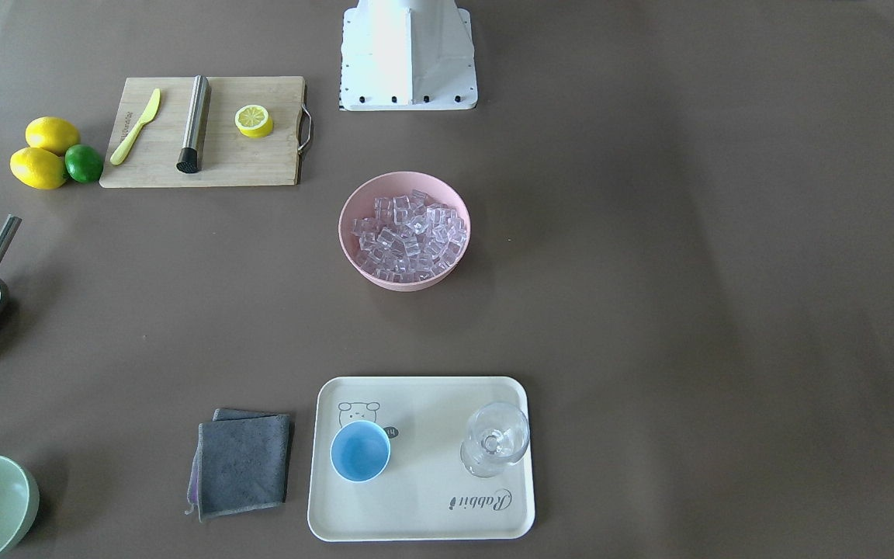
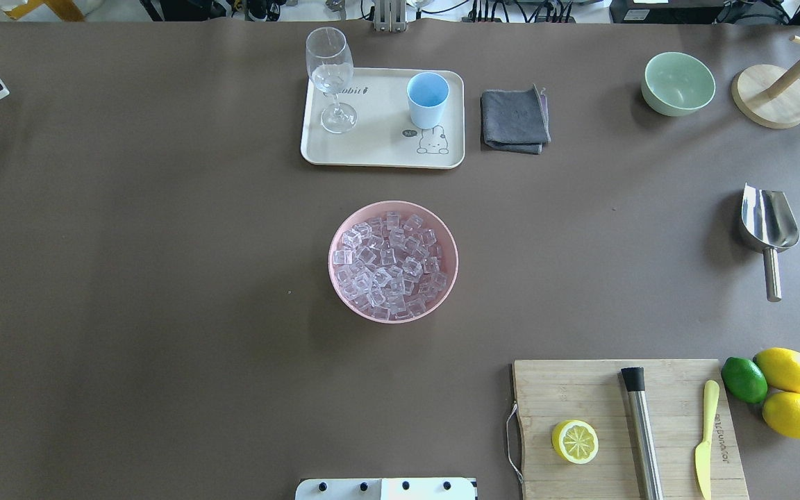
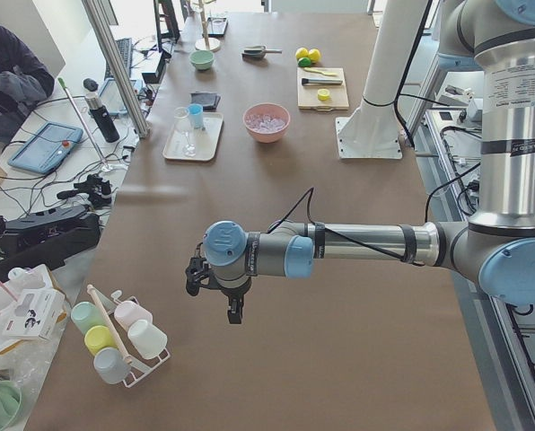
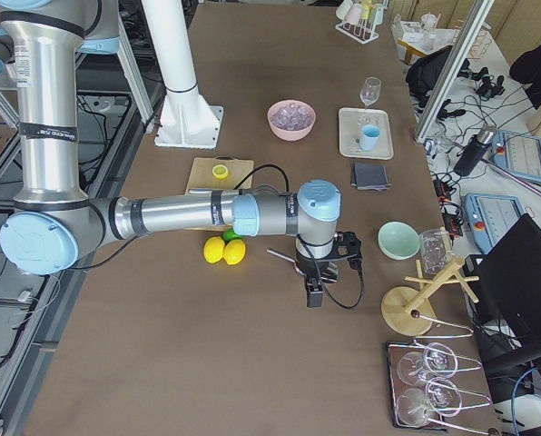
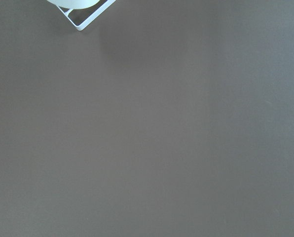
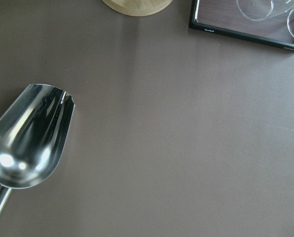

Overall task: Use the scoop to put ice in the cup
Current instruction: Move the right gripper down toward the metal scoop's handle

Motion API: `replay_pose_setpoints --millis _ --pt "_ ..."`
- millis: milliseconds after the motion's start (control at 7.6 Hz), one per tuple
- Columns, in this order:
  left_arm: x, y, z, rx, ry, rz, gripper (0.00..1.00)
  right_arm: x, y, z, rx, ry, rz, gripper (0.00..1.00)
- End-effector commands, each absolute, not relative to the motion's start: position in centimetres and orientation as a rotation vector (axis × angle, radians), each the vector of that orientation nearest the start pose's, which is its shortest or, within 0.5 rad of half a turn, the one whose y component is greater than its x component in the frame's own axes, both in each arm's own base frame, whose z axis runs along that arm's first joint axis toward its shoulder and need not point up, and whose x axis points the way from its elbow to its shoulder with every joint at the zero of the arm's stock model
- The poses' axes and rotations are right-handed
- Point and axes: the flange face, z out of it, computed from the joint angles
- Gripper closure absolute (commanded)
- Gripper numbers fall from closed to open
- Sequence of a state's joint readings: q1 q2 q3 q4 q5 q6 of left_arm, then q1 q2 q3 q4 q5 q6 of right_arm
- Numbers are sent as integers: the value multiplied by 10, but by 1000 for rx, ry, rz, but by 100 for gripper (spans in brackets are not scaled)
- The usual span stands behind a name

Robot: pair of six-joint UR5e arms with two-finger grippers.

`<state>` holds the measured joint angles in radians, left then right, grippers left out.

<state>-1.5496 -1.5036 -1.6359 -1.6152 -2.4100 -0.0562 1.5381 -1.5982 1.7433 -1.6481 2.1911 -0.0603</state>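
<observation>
The steel scoop (image 2: pixel 768 226) lies on the table at the right side, handle towards me; it also shows in the right wrist view (image 6: pixel 28 140). The ice (image 2: pixel 392 264) fills a pink bowl (image 2: pixel 393 317) at the table's middle. The light blue cup (image 2: pixel 428 97) stands upright on a cream tray (image 2: pixel 372 149) at the far side. My right gripper (image 4: pixel 314 298) hangs above the table close to the scoop; I cannot tell whether it is open or shut. My left gripper (image 3: pixel 234 314) hangs far off at the table's left end; I cannot tell its state either.
A stemmed glass (image 2: pixel 330 76) shares the tray. A grey cloth (image 2: pixel 514 119), a pale green bowl (image 2: pixel 678 83) and a wooden stand (image 2: pixel 771 97) are at the far right. A cutting board (image 2: pixel 622 430) holds a lemon half, a steel cylinder and a knife; lemons and a lime lie beside it.
</observation>
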Motion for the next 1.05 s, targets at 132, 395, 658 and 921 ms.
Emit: replay_pose_setpoints --millis 132,395,658,921 --pt "-42 -468 649 -8 838 -14 2 65 -488 595 101 -617 -115 0" --pt "-42 -467 651 -14 838 -19 2 66 -487 595 101 -610 -112 0" --pt "-42 -467 652 -17 839 -22 2 65 -483 595 102 -617 -118 0" --pt "-37 -468 651 -20 845 -11 2 65 -484 590 113 -609 -124 0"
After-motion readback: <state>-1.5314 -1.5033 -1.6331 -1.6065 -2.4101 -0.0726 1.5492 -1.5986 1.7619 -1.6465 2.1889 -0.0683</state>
